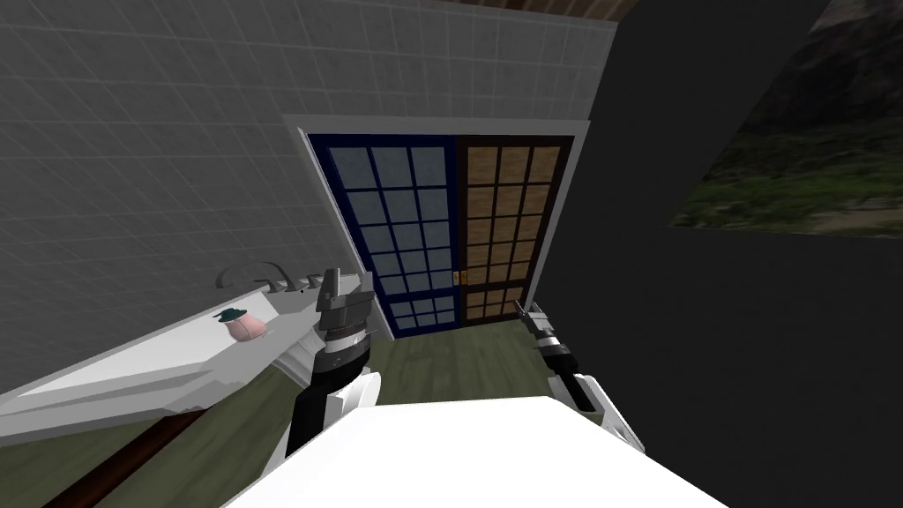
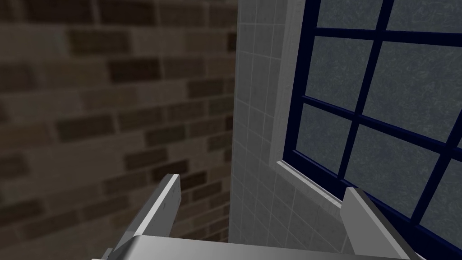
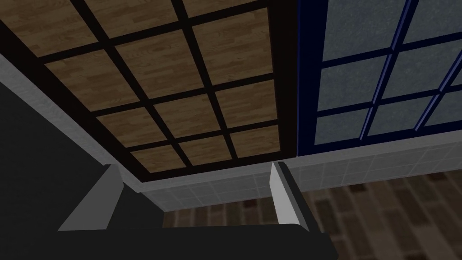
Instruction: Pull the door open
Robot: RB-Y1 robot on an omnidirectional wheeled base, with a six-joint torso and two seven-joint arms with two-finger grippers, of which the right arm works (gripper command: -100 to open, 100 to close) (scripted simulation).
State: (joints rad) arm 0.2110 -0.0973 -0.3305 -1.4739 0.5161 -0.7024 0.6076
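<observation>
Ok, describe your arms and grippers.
The left arm and right arm have white shells, then black and grey banded wrists. The left gripper and right gripper have two thin, light grey, blade-like fingers; the right's box is dark, the left's looks grey.

A door leaf (image 1: 397,229) framed in navy blue is seen gridded into grey-blue frosted panes, beside a second leaf (image 1: 507,229) barred in black over wood-brown squares. A handle (image 1: 458,278) is picked out in orange. The wall (image 1: 159,132) is tiled in pale grey and the floor (image 1: 450,366) planked in olive green. A pink object (image 1: 245,328) capped in teal is shown on a white counter (image 1: 150,362).
</observation>
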